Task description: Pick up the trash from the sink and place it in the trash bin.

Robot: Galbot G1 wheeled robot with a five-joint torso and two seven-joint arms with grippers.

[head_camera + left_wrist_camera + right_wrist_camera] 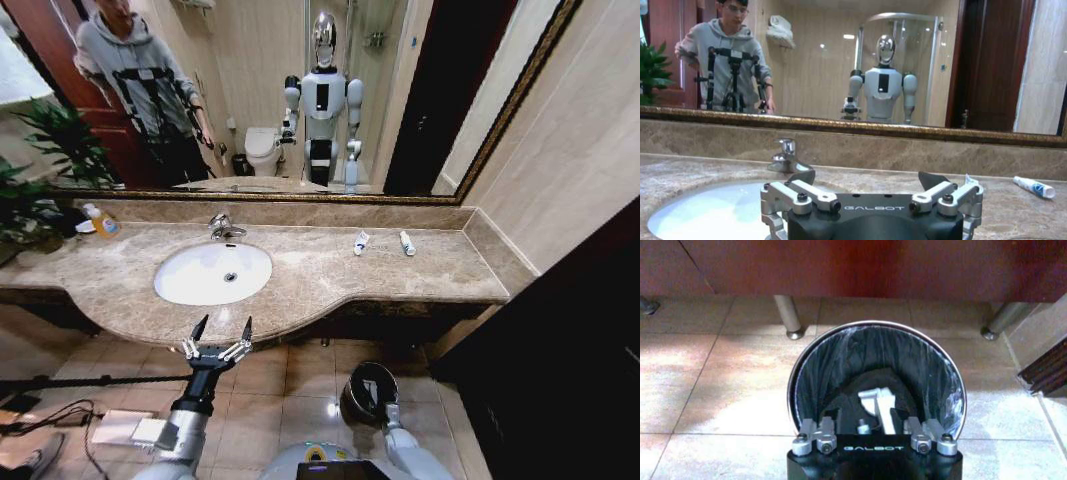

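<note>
The right gripper [873, 432] is held over the trash bin [367, 392] on the floor, jaws released above a white item [877, 402] inside. The left gripper [221, 330], jaws released, is poised at the tabletop's [320, 275] near edge before the sink [213, 273]. Two white tubes [361, 242] are seen far right.

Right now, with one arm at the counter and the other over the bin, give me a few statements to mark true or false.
1. The basin holds no trash. True.
2. Two small tubes lie on the countertop. True.
3. The left pincer is shut on a tube. False: it is open and holds nothing, at the counter's front edge.
4. The right pincer hangs over the bin. True.
5. The bin has nothing in it. False: a white item lies inside.
</note>
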